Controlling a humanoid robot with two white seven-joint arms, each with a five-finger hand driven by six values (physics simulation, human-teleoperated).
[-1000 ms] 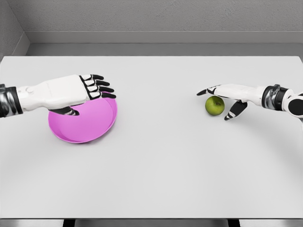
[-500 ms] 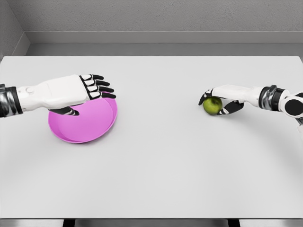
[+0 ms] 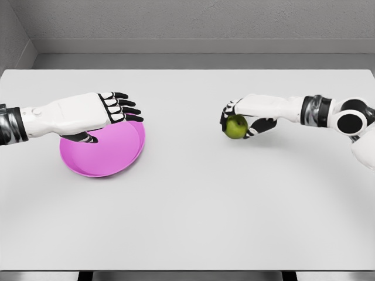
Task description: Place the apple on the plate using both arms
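Observation:
A green apple (image 3: 236,127) is held in my right hand (image 3: 239,119), fingers curled over its top and thumb under its right side, right of the table's middle. The pink plate (image 3: 111,153) lies at the left, tilted, its far-right rim raised. My left hand (image 3: 108,114) grips that rim, fingers bent over the plate's top edge and thumb under it.
The white table (image 3: 193,216) spreads wide between the plate and the apple. A grey wall runs along the far edge.
My right hand closed on the apple, then carried it left toward the middle and slightly up. The left hand and plate have stayed put.

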